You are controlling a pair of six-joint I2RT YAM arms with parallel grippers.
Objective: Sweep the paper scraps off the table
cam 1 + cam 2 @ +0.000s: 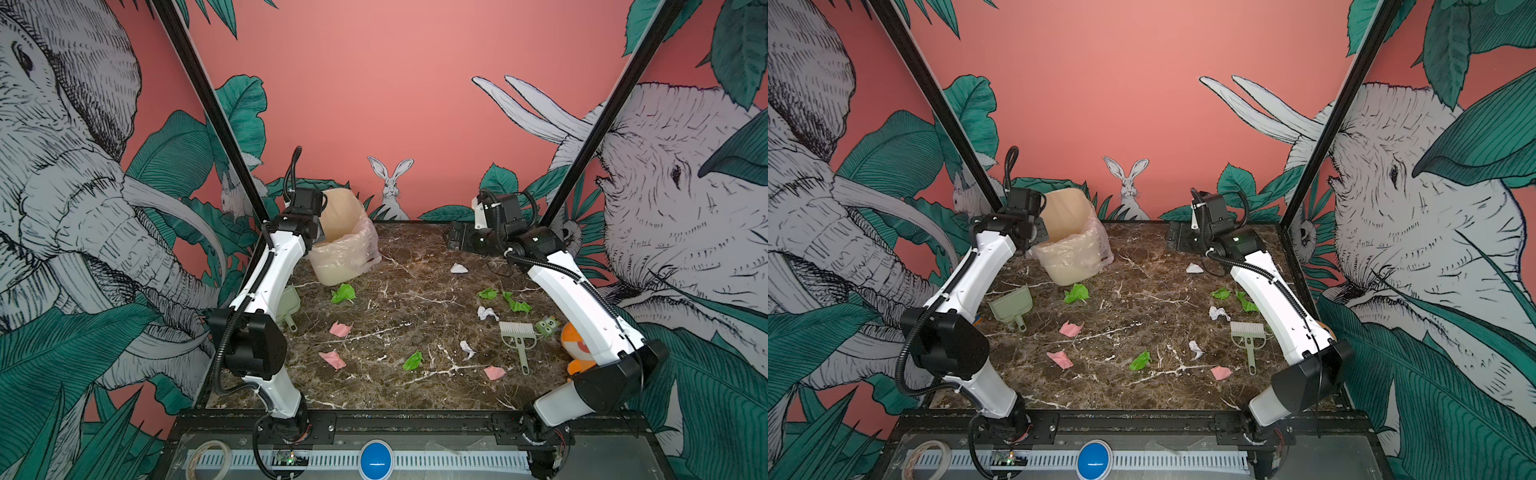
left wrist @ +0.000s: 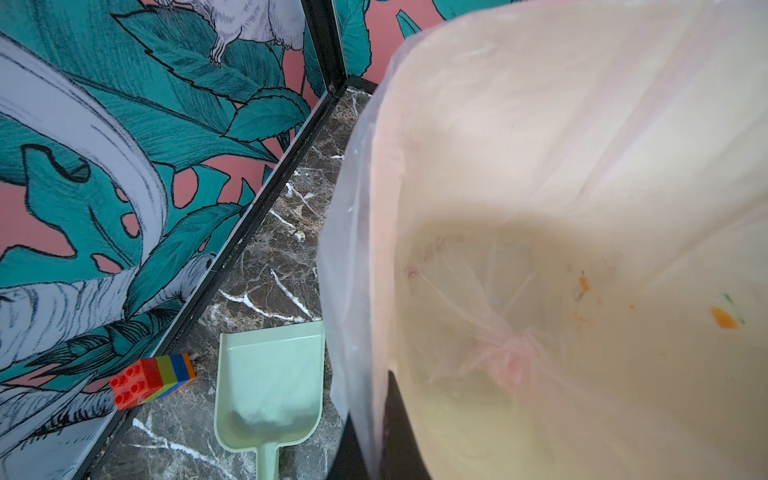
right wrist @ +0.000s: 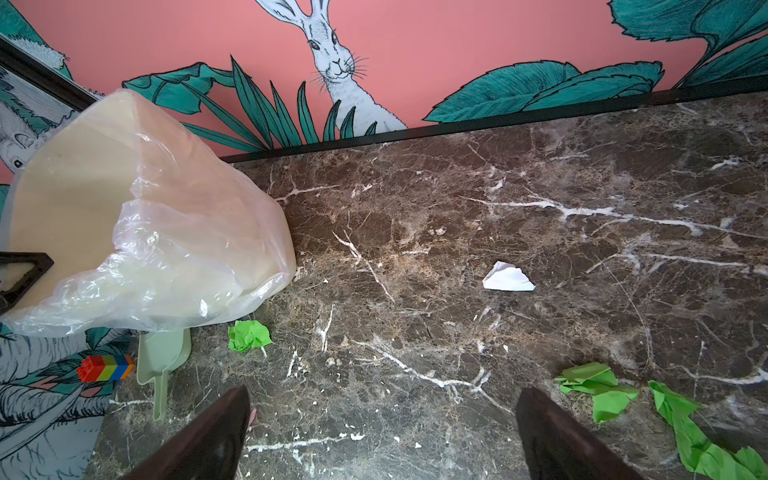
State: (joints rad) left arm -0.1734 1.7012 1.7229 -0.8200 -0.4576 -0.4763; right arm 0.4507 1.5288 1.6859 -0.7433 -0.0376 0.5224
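Marble-look brown worktop (image 1: 415, 249) fills the middle of both top views, and you have 10 scraps (image 1: 343, 293) strewn across it: 4 green, 3 pink, 3 white, all loose and clear of both arms. At the far left corner a cream bin (image 1: 332, 266) with a clear liner leans, its mouth turned toward your left arm. Your left fingers (image 2: 403, 436) are closed at the bin's rim, dark behind the liner in the left wrist view; whether they pinch the rim is unclear. Your right fingers (image 3: 216, 436) stand wide over bare worktop near the far edge, nothing between them, a white scrap (image 3: 508, 277) ahead of them. An orange plush toy (image 1: 575, 340) sits by the right edge, half hidden behind the right arm. A pale green dustpan (image 1: 1011, 307) lies by the left edge, nearer you than the bin; a matching brush (image 1: 517, 336) lies near the toy. A striped block (image 2: 153, 380) rests against the left wall beside the dustpan.
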